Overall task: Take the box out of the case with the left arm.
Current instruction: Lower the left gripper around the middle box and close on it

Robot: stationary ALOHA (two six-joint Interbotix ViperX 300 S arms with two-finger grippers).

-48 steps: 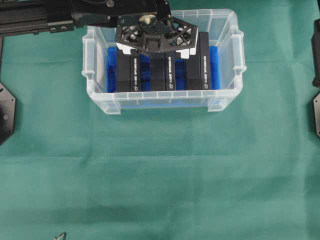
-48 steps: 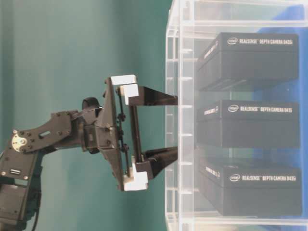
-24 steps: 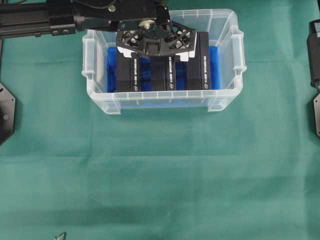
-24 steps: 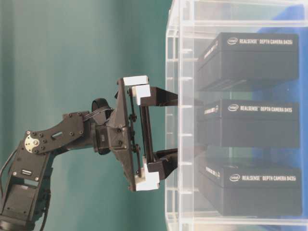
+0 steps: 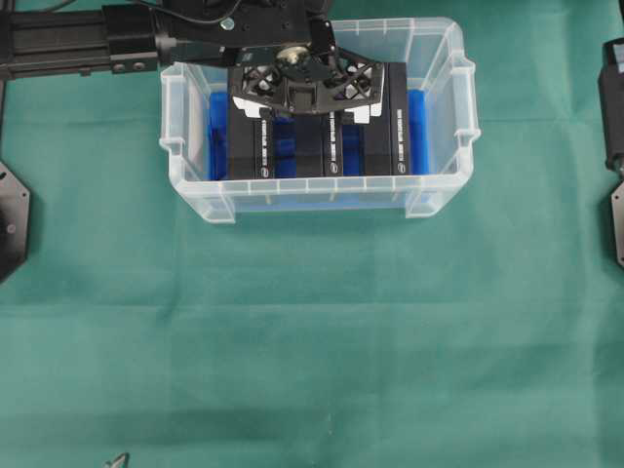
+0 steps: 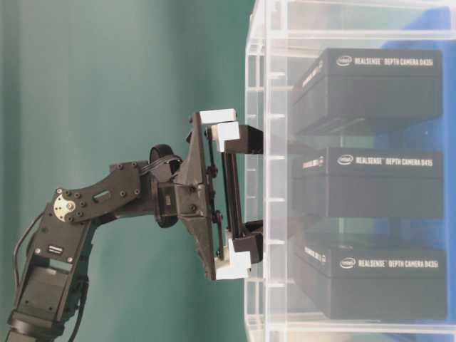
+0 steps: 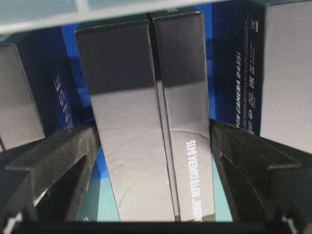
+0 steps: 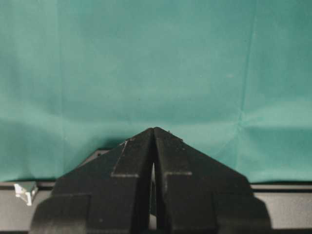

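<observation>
Spread wide, the left gripper point(image 5: 304, 97) hangs inside the case point(image 5: 444, 107), its black fingers point(image 7: 63, 161) standing on either side of the middle box point(image 7: 146, 122) with a thin gap showing on each side in the left wrist view, so no pinch is made. From overhead, the left arm point(image 5: 78, 44) reaches in from the far left edge and its wrist covers the far ends of the boxes. The case, a clear plastic bin with a blue lining, sits on the green worktop point(image 5: 312, 341) at the far side, about at the centre from left to right. Three black boxes stand on edge in it, side by side: the left box point(image 5: 251, 146), the middle one under the gripper, and the right box point(image 5: 392, 136). White lettering runs along their sides. In the table-level view the white fittings point(image 6: 226, 132) of the gripper lie just beside the case rim, the fingers reaching past it toward the middle box. At the far right edge of the overhead view the right arm point(image 5: 614, 97) stands well apart from the case. Its right gripper point(image 8: 154, 134) is pressed together over bare green cloth.
</observation>
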